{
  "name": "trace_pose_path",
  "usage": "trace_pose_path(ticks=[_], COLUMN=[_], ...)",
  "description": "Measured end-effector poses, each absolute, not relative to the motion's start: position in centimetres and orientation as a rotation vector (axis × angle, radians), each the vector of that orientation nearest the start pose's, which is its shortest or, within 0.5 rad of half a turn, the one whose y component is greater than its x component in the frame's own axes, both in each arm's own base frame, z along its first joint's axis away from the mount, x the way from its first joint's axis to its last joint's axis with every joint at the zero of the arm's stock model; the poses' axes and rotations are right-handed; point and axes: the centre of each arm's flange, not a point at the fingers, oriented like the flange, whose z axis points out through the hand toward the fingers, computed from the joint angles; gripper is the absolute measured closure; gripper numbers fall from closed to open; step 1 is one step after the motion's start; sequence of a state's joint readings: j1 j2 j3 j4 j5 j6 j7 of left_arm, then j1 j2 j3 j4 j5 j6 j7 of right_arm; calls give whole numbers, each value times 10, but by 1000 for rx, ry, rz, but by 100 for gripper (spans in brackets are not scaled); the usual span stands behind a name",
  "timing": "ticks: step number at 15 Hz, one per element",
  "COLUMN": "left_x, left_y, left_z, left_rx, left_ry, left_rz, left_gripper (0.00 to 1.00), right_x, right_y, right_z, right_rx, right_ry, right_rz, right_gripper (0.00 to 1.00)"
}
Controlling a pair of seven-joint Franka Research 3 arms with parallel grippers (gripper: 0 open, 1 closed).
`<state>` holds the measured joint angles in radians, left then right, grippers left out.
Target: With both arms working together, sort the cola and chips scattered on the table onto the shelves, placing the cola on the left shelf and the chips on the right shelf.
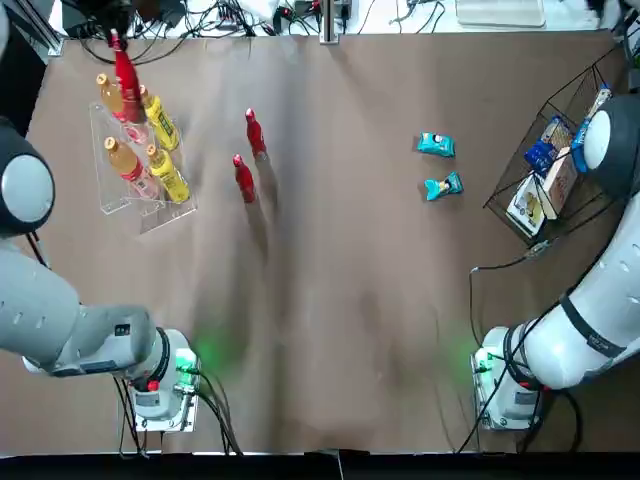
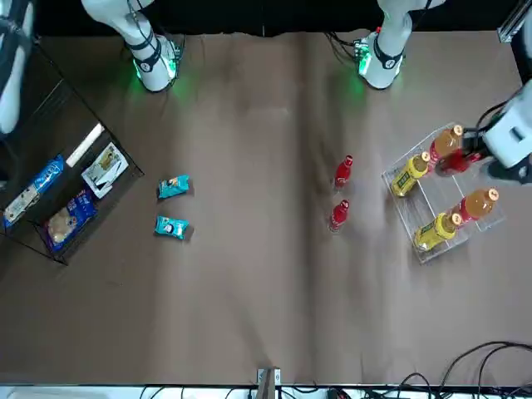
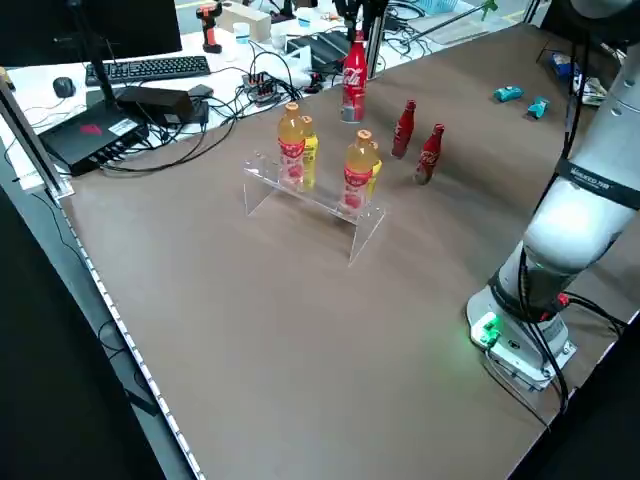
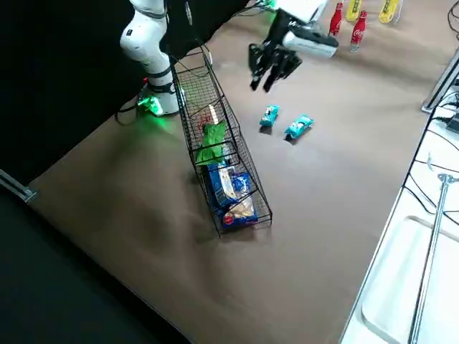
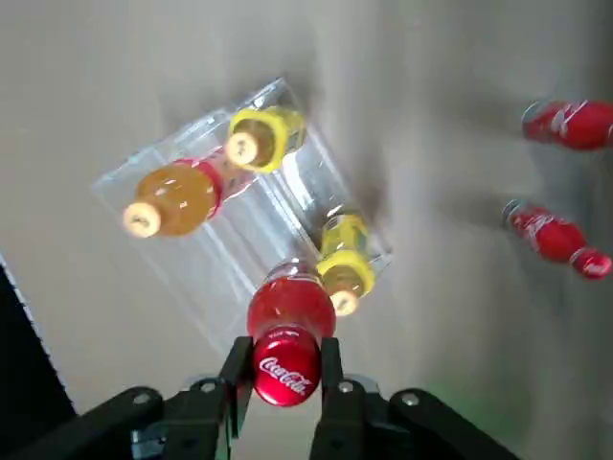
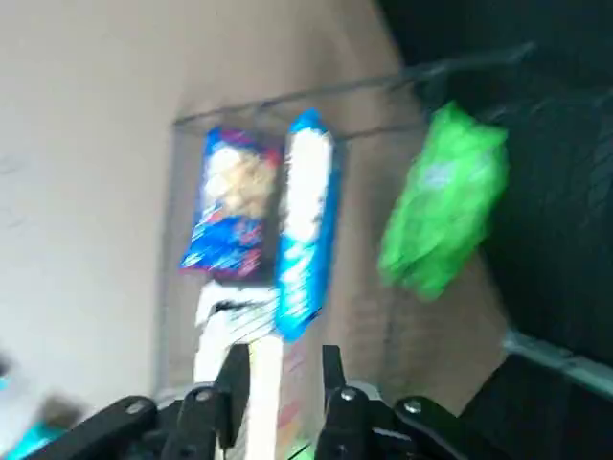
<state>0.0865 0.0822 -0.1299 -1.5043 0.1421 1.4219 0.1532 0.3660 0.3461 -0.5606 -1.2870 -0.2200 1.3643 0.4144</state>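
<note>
Overhead, the left gripper (image 1: pixel 117 45) is closed on a cola bottle (image 1: pixel 127 78) held above the far end of the clear acrylic stand (image 1: pixel 118 200), which carries two amber bottles (image 1: pixel 122 158) and two yellow bottles (image 1: pixel 168 176). Two more cola bottles (image 1: pixel 244 179) stand on the brown table (image 1: pixel 340 330) just beside the stand, and two teal chip packets (image 1: pixel 436 145) lie near the black wire rack (image 1: pixel 513 190).

From the left side, the held cola hangs upright just behind the stand (image 3: pixel 300 190).

From the right side, the right gripper (image 4: pixel 265 68) hangs empty above the table between the rack (image 4: pixel 215 93) and the teal packets (image 4: pixel 270 115), fingers parted; a green chip packet (image 4: pixel 210 142) lies inside the rack with blue snack boxes (image 4: pixel 233 190).

At the left wrist, the fingers (image 5: pixel 236 369) clamp the red cap (image 5: pixel 284 365).

At the right wrist, the fingers (image 6: pixel 232 377) stand apart with nothing between them.
</note>
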Motion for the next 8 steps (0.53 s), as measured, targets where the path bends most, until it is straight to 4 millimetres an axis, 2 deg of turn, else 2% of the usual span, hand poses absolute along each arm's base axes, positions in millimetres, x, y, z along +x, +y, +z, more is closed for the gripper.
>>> trace_pose_path(ticks=[3,4,6,8], left_x=[550,547,545,543], left_y=[43,55,65,70], left_z=[612,612,609,600], left_rx=[-3002,-3004,-3007,-3004], left_ry=[357,372,380,394], left_rz=[272,280,296,328], left_gripper=[68,68,68,68], right_x=[613,613,613,613], right_y=[-42,-31,-9,17], right_z=[556,548,528,499], right_rx=[-3206,-3143,-3033,-2956], right_ry=[1221,1267,1376,1505], right_rz=[354,381,450,497], right_gripper=[59,52,47,33])
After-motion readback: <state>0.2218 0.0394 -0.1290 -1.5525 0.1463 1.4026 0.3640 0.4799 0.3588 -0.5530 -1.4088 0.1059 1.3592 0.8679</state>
